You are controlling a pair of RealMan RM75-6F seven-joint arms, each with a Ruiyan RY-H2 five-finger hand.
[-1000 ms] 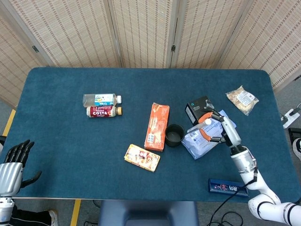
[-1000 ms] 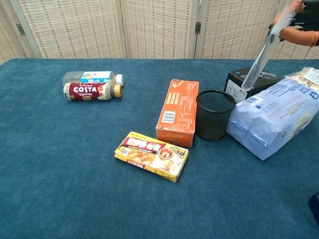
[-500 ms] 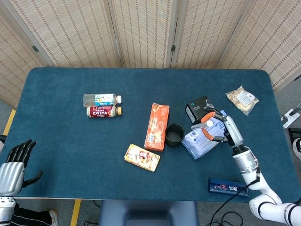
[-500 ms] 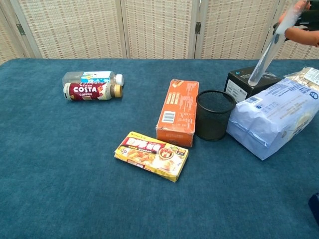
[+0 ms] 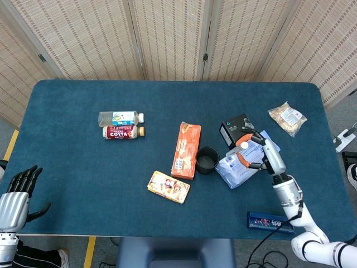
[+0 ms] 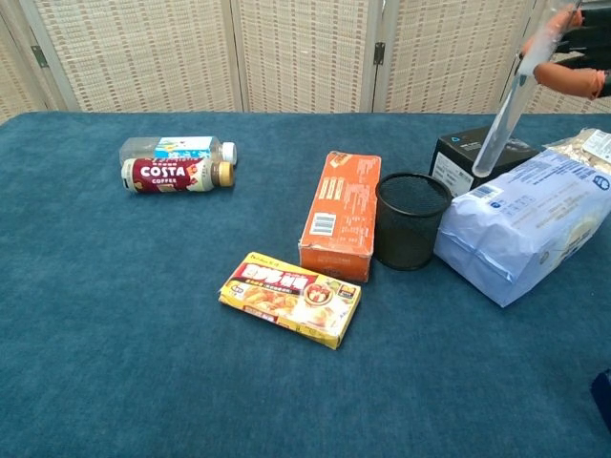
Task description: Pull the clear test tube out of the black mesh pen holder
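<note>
The right hand (image 6: pixel 573 43) grips the clear test tube (image 6: pixel 508 107) by its top; it slants down-left toward the black mesh pen holder (image 6: pixel 411 220), fully clear (left hand (image 5: pixel 17 196) idle, released).

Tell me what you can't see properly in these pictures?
- Right robot hand: chest view, mostly cut off by the top-right edge, so its hold on the clear test tube is only partly seen.
- Test tube: head view, too small and see-through to make out.
- Inside of the black mesh pen holder: head view, too dark to tell.
- Left robot hand: head view, partly cut by the left edge.
</note>
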